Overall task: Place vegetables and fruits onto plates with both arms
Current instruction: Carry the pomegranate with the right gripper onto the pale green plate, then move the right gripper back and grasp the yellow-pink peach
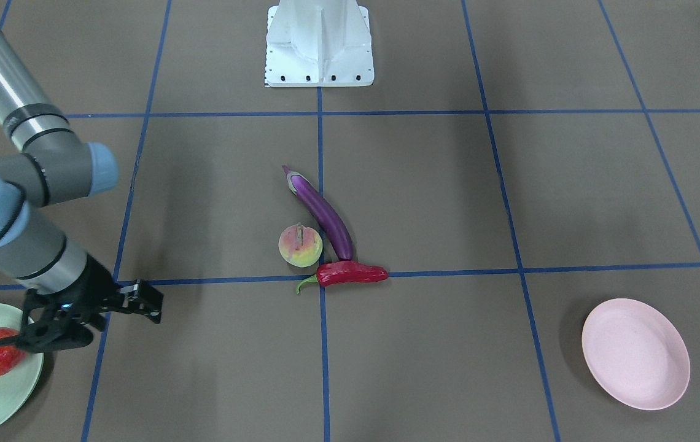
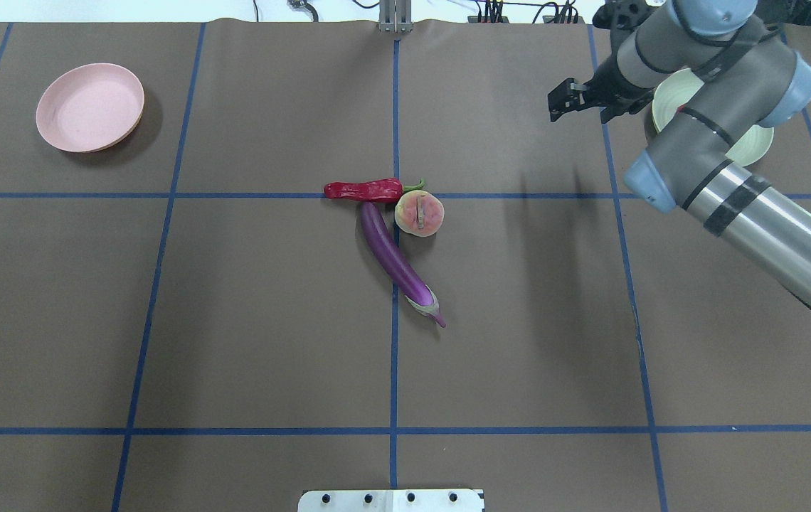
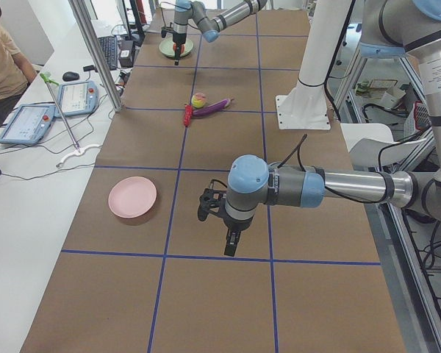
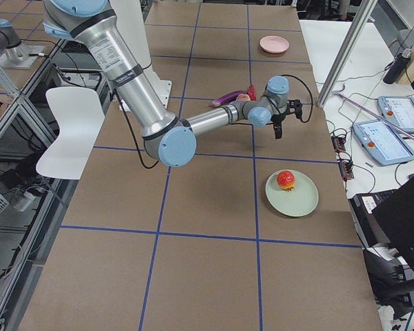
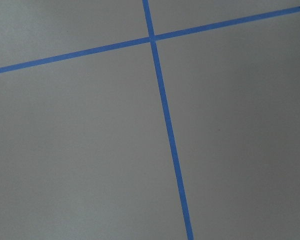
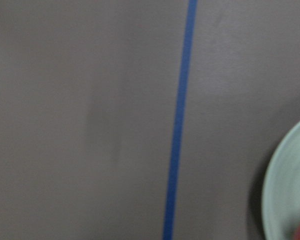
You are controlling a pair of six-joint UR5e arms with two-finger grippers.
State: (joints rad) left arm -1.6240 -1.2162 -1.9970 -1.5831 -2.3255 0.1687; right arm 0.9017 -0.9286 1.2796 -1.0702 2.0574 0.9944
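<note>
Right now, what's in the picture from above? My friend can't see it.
An eggplant, a chili and a peach lie bunched together in the middle. An empty pink plate sits far left; the right arm reaches over a green plate far right.

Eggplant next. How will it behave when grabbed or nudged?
The eggplant looks long, slim and glossy: probably stiff, but likely slippery, and an off-centre grip may let it swing. Its round section suggests it rolls sideways if pushed. Its tip appears to touch the chili, with the peach close beside, so moving it may nudge both.
</note>
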